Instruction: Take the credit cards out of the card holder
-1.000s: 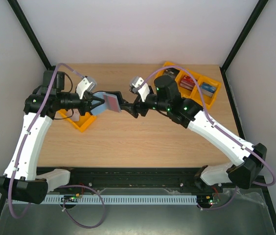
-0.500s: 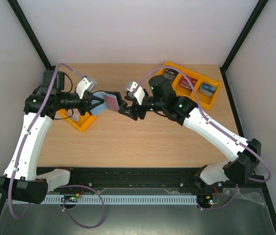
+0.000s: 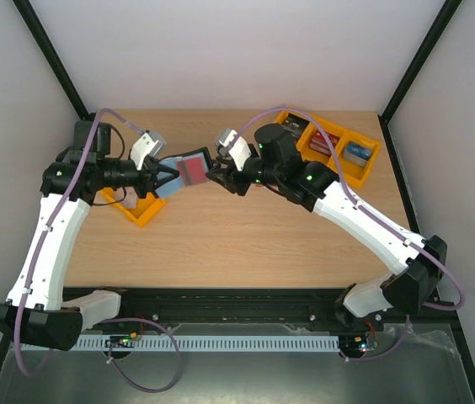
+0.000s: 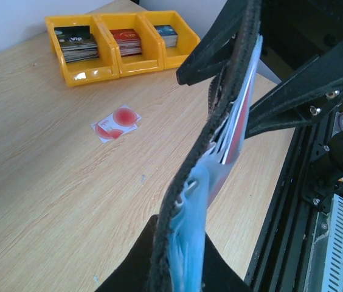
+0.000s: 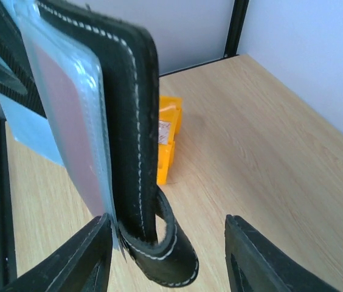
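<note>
The left gripper (image 3: 159, 176) is clamped on the blue-pocketed end of the card holder (image 5: 132, 103), holding it on edge above the table (image 3: 246, 244). The right gripper (image 5: 168, 249) straddles the holder's black cover and snap tab (image 5: 159, 258). Its jaws stand apart, one finger clear of the leather. A pinkish card (image 5: 68, 128) sits in a clear pocket. Overlapping credit cards (image 4: 116, 124) lie on the table near the yellow trays (image 4: 114, 64), which hold dark, red and blue stacks.

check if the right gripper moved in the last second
Yes: seen from above, the right gripper has shifted slightly toward the far edge of the table, its wrist swinging left, away from the row of yellow trays.
</note>
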Available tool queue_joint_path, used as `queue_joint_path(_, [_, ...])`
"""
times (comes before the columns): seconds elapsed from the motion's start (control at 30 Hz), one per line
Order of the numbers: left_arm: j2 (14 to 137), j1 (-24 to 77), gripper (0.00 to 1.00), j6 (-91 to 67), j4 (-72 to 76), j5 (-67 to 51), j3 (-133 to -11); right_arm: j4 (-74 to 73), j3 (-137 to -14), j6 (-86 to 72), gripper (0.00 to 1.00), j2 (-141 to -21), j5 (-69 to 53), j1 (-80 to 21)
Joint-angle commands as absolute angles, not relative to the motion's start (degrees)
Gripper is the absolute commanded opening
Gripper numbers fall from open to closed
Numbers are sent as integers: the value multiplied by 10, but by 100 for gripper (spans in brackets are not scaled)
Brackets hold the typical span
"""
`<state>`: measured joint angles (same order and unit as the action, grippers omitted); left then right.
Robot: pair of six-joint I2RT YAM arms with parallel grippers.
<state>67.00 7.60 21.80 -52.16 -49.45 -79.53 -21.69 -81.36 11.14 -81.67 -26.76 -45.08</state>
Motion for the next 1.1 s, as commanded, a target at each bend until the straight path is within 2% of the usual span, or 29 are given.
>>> queue_joint_path(0.0, [659, 76, 2, 226, -523, -515, -793, -229, -846, 110, 49, -826, -243, -450])
queue_joint_path(0.13, [660, 76, 2, 228, -524, -515, -791, -218, -850, 106, 49, -827, -236, -450])
queue_joint_path(0.37, [661, 77, 2, 229, -524, -516, -791, -208, -863, 99, 58, -844, -232, -451])
queue_joint_path(0.8, [659, 77, 2, 232, -525, -517, -785, -183, -886, 101, 62, -857, -197, -449])
queue_joint_path(1.07, [658, 77, 2, 233, -526, -517, -784, -176, -893, 94, 64, -851, -242, -444])
